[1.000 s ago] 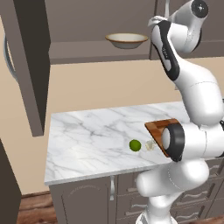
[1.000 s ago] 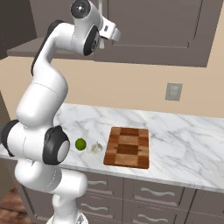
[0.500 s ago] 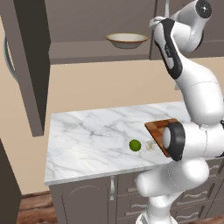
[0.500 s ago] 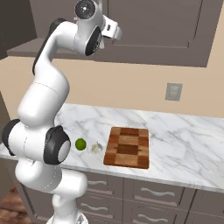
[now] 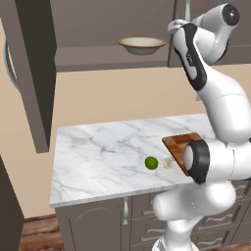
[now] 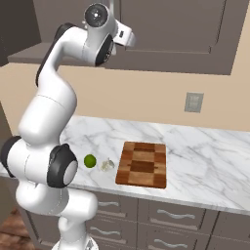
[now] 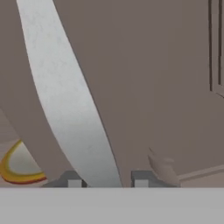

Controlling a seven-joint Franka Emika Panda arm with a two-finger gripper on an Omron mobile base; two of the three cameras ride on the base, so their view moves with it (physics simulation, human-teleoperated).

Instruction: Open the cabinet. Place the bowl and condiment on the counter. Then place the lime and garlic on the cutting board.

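— What's nearest to us on the counter [image 5: 98,162]?

— The lime [image 5: 151,163], close to the near edge of the marble, with the garlic [image 5: 167,163] just beside it on its right. They sit apart, not touching. Right of the garlic lies the checkered cutting board [image 6: 143,164], bare on top.

— And further back, higher up?

— The cabinet [image 5: 98,29]. Its left door [image 5: 30,68] hangs swung out toward us, and the bowl [image 5: 142,45] sits on the open bottom shelf, cream inside, tan rim. The right door [image 6: 171,29] is flush with the cabinet front.

— Where's the arm?

— Reached up to that right door. In the hand view the gripper [image 7: 107,180] straddles the door's long curved silver handle [image 7: 70,100], one fingertip [image 7: 72,180] on each side of it. The jaws look drawn in on the handle, though I can't tell if both pads actually press on it. A slice of the bowl's rim peeks in at the left there.

— The condiment bottle?

— Can't pick it out from here.
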